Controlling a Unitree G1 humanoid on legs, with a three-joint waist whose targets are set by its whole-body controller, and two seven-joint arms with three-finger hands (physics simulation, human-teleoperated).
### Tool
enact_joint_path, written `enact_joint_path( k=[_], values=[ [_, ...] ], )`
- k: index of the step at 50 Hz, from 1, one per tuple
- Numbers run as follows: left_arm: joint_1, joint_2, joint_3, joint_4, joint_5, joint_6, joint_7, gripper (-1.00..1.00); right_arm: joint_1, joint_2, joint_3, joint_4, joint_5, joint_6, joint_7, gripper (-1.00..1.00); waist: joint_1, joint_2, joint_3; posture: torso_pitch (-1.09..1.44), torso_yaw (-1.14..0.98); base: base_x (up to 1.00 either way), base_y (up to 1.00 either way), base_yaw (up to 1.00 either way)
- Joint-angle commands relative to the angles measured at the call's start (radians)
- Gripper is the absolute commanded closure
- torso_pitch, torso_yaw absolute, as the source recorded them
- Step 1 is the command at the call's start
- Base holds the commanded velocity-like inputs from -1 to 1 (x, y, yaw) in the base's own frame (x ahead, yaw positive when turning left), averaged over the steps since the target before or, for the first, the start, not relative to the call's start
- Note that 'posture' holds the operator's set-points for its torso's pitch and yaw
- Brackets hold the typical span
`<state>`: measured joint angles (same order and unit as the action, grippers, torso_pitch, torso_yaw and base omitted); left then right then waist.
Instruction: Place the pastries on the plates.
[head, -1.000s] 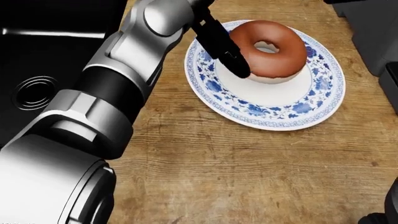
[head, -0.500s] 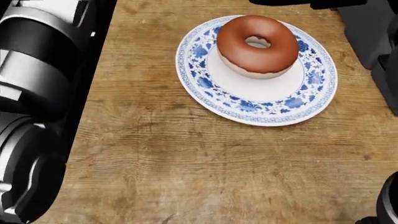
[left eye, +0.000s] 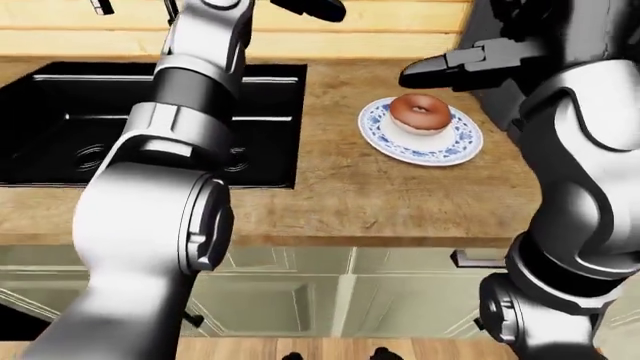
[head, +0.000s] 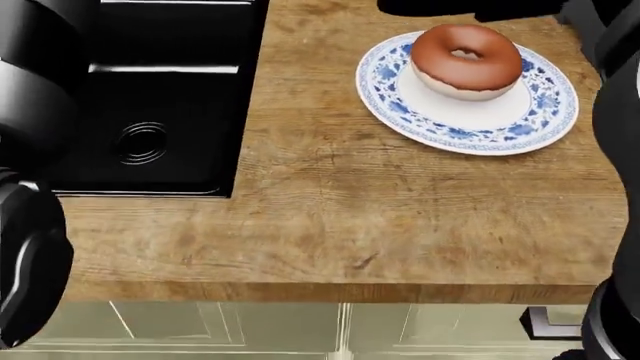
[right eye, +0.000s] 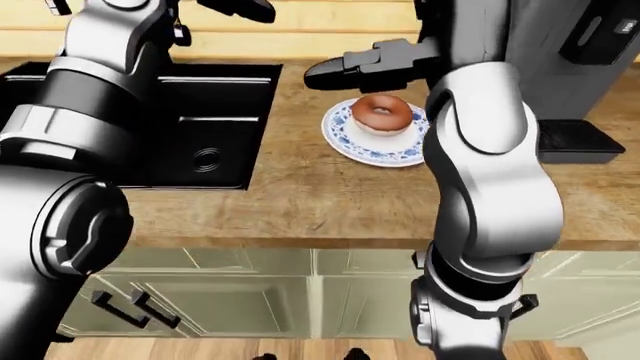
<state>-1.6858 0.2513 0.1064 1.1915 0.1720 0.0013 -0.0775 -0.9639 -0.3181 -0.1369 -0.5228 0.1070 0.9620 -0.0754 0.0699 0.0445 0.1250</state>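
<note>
A brown glazed doughnut (head: 466, 58) lies on a blue-and-white patterned plate (head: 470, 124) at the upper right of the head view, on the wooden counter (head: 350, 217). No hand touches it. My left hand (left eye: 312, 9) is lifted high at the top of the left-eye view, up and to the left of the plate, with its fingers spread and empty. My right hand (left eye: 445, 69) hovers flat just above the doughnut (left eye: 420, 112), with its fingers stretched out and empty. No other pastry or plate shows.
A black sink (head: 150, 97) is set in the counter left of the plate. A dark appliance (right eye: 575, 52) stands right of the plate. The counter's near edge and pale cabinet doors (head: 340, 330) lie below. My left arm (left eye: 190, 112) rises over the sink.
My left hand has let go of the doughnut and drawn away upward. The camera has pulled back, so the plate sits higher and to the right and the sink has come into view.
</note>
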Motion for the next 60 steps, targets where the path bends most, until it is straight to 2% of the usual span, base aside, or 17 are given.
enact_joint_path(
  k=[1, 5, 11, 13, 15, 16, 19, 26, 31, 32, 36, 42, 49, 51, 52, 56, 60],
  values=[
    [-0.046, 0.006, 0.0, -0.043, -0.008, -0.014, 0.015, -1.0, -0.027, -0.015, -0.02, -0.007, -0.01, -0.016, -0.002, -1.0, -0.016, 0.018, -0.054, 0.22, 0.0, -0.99, 0.0, 0.0],
    [-0.012, 0.009, 0.021, -0.119, -0.057, -0.022, 0.02, -1.0, -0.017, -0.01, -0.021, -0.011, -0.012, -0.021, 0.001, -1.0, -0.02, 0.018, -0.068, 0.22, 0.0, -0.99, 0.0, 0.0],
    [0.073, 0.041, 0.037, -0.316, -0.158, 0.033, 0.05, -1.0, -0.013, 0.001, -0.023, -0.007, -0.011, -0.033, -0.003, -1.0, -0.046, -0.004, -0.021, 0.22, 0.0, -0.99, 0.0, 0.0],
    [0.102, 0.053, 0.028, -0.393, -0.175, 0.074, 0.06, -1.0, -0.008, 0.003, -0.022, -0.01, -0.009, -0.032, -0.005, -1.0, -0.048, -0.034, -0.008, 0.22, 0.0, -0.99, 0.0, 0.0],
    [0.128, 0.067, 0.026, -0.456, -0.192, 0.108, 0.062, -1.0, -0.01, 0.003, -0.024, -0.01, -0.007, -0.032, -0.005, -1.0, -0.051, -0.128, -0.035, 0.22, 0.0, -0.96, 0.0, 0.0],
    [0.155, 0.079, 0.033, -0.498, -0.205, 0.12, 0.067, -1.0, -0.006, 0.002, -0.02, -0.012, -0.007, -0.044, -0.001, -1.0, -0.091, -0.067, 0.013, 0.22, 0.0, -0.34, 0.0, 0.0],
    [0.193, 0.1, 0.032, -0.572, -0.221, 0.146, 0.074, -1.0, -0.003, -0.001, -0.019, -0.004, -0.014, -0.067, 0.003, -1.0, -0.063, -0.117, 0.004, 0.22, 0.0, 0.0, 0.0, 0.0],
    [0.344, 0.172, 0.051, -0.858, -0.238, 0.285, 0.039, -1.0, 0.029, -0.005, -0.031, -0.015, -0.016, -0.107, 0.008, -1.0, -0.089, -0.069, 0.028, 0.22, 0.0, 0.1, 0.21, 0.0],
    [0.427, 0.208, 0.067, -0.994, -0.229, 0.358, 0.029, -1.0, 0.041, 0.005, -0.026, -0.009, -0.014, -0.124, 0.006, -1.0, -0.095, 0.057, 0.01, 0.22, 0.0, 0.32, 0.57, 0.0],
    [0.444, 0.21, 0.068, -1.027, -0.232, 0.38, 0.025, -1.0, 0.043, 0.006, -0.026, -0.008, -0.013, -0.127, 0.005, -1.0, -0.093, 0.001, 0.081, 0.22, 0.0, 0.31, 0.57, 0.0],
    [0.49, 0.213, 0.087, -1.091, -0.253, 0.42, 0.031, -1.0, 0.053, 0.013, -0.033, 0.007, -0.005, -0.154, -0.003, -1.0, -0.096, -0.038, 0.032, 0.22, 0.0, 0.32, 0.57, 0.0],
    [0.57, 0.228, 0.11, -1.206, -0.28, 0.481, 0.047, -1.0, 0.057, 0.008, -0.043, 0.026, 0.03, -0.188, -0.013, -1.0, -0.077, -0.11, 0.022, 0.22, 0.0, 0.32, 0.57, 0.0],
    [0.622, 0.243, 0.117, -1.261, -0.295, 0.497, 0.063, -1.0, 0.088, 0.008, -0.04, 0.058, 0.054, -0.258, -0.009, -1.0, -0.089, -0.042, 0.033, 0.22, 0.0, 0.33, 0.57, 0.0],
    [0.626, 0.245, 0.122, -1.265, -0.299, 0.49, 0.067, -1.0, 0.093, 0.007, -0.039, 0.053, 0.057, -0.262, -0.01, -1.0, -0.101, 0.011, 0.021, 0.22, 0.0, 0.34, 0.57, 0.0],
    [0.629, 0.248, 0.12, -1.266, -0.297, 0.487, 0.068, -1.0, 0.096, 0.006, -0.038, 0.053, 0.058, -0.263, -0.008, -1.0, -0.102, 0.07, 0.002, 0.22, 0.0, 0.33, 0.57, 0.0],
    [0.65, 0.245, 0.125, -1.264, -0.308, 0.47, 0.079, -1.0, 0.103, 0.008, -0.037, 0.05, 0.063, -0.276, -0.01, -1.0, -0.081, 0.018, 0.029, 0.22, 0.0, 0.35, 0.71, 0.0],
    [0.646, 0.251, 0.123, -1.272, -0.314, 0.477, 0.081, -1.0, 0.093, 0.011, -0.03, 0.068, 0.056, -0.286, -0.013, -1.0, -0.067, -0.088, 0.065, 0.22, 0.0, 0.42, 0.94, 0.0]
  ],
)
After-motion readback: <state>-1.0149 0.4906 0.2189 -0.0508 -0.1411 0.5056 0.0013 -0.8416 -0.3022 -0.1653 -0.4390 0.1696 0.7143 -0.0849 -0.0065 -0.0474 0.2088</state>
